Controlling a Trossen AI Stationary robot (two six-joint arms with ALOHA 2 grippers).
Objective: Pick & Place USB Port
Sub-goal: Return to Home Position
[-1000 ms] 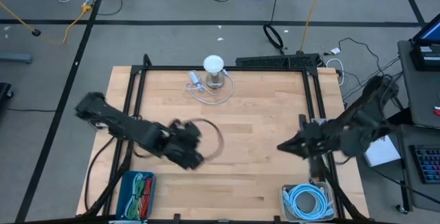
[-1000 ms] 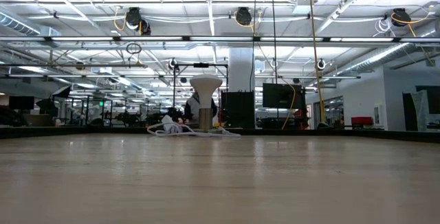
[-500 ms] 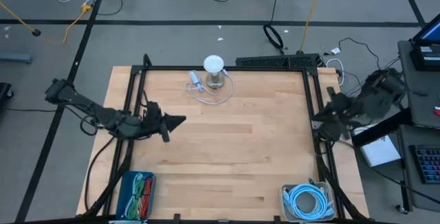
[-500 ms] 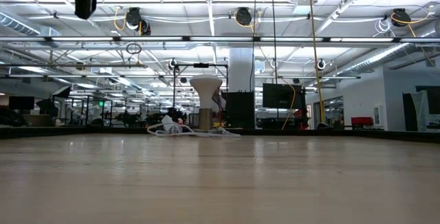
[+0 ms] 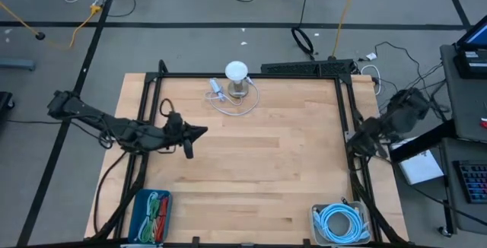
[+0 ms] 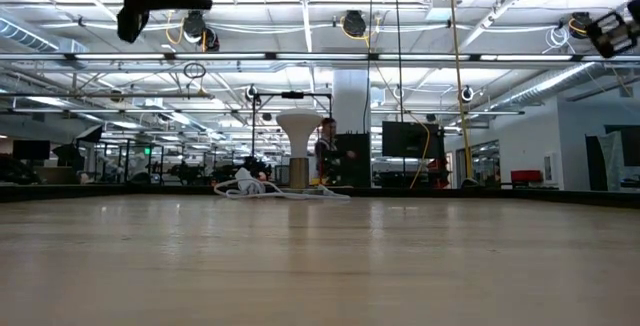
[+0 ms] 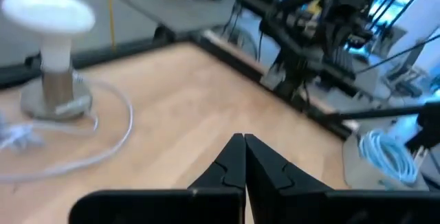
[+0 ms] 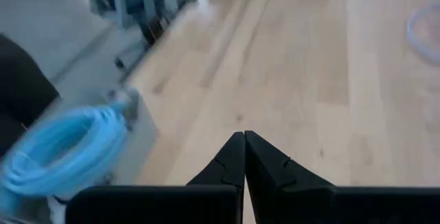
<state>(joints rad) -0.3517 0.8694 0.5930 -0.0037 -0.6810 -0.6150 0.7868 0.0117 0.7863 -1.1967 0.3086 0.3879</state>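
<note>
High view, left gripper [image 5: 201, 131]: hangs over the table [image 5: 289, 172], nearer me than the white stand [image 5: 237, 71] and off to its left, tip aimed at the table's middle.
High view, right gripper [image 5: 355, 145]: pulled back over the table's side rail, well to the right of the white stand.
High view, bins: the blue bin [image 5: 139, 219] with the green cable [image 5: 156, 206] sits at the near edge, far left of the stand. The gray bin [image 5: 316, 219] with the light-blue cable [image 5: 340, 222] sits at the near edge, far right of it.
High view, open room: bare wood runs from the stand's white cable [image 5: 228, 102] down to both bins.
Low view, edges: the stand rises at the far edge. Both arms are up in the top corners, well above it. A person [image 6: 325, 151] stands beyond it in the room behind.
Left wrist view, tool: fingers pressed together, grasping nothing, with the stand ahead and to one side.
Right wrist view, tool: fingers clenched tip to tip, empty, with the light-blue cable coiled in its bin close by.
</note>
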